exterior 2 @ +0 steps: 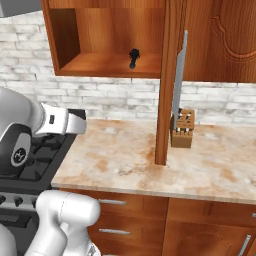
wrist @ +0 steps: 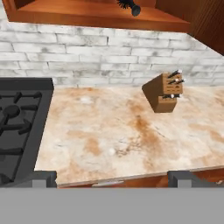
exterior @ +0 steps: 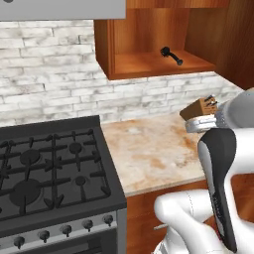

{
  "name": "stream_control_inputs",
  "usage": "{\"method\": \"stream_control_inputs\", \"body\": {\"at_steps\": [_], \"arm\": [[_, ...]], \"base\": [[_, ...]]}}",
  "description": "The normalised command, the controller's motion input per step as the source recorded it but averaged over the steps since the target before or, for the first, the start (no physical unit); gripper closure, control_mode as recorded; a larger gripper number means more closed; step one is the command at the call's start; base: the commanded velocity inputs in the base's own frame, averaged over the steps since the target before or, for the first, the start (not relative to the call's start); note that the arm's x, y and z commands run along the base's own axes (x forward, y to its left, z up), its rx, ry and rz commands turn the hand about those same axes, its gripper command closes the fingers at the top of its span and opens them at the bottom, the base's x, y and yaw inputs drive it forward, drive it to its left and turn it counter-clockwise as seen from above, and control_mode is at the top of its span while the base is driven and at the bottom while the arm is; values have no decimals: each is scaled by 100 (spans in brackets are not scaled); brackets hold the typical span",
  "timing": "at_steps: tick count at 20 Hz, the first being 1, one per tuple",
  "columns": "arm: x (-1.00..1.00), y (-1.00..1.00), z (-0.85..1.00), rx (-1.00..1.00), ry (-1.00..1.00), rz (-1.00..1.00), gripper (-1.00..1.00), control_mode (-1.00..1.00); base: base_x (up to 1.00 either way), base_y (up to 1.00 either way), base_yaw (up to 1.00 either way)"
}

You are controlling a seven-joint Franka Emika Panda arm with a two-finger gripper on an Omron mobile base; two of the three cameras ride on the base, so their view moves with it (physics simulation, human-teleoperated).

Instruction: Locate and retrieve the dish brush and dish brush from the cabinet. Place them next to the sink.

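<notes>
Hand view: gripper [wrist: 112, 178] spread wide, empty, above counter [wrist: 109, 131] front edge; dish brush [wrist: 130, 6] near cabinet [wrist: 87, 15] lip.

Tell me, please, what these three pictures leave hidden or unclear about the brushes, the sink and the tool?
- Brush in the cabinet: one dark shape in both base views, too small to tell whether it is one or two.
- Hand view: the brush head is cut off by the top edge.
- Sink: beyond the frame edges.
- Tool: its tips stand wide apart over the counter, holding nothing.
</notes>
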Motion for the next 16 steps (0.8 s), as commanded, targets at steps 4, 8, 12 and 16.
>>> {"method": "stream_control_inputs", "body": {"at_steps": [4,8,12,16], "arm": [[59,1,28,2,-10,9,-100,-100],[61,-1,29,1,-8,11,-100,-100],[34,-4,37,-1,-10,3,-100,-100],[24,-3,33,-9,-9,-8,-100,-100]], "base": [[0,0,0],[0,0,0],[0,0,0],[0,0,0]]}}
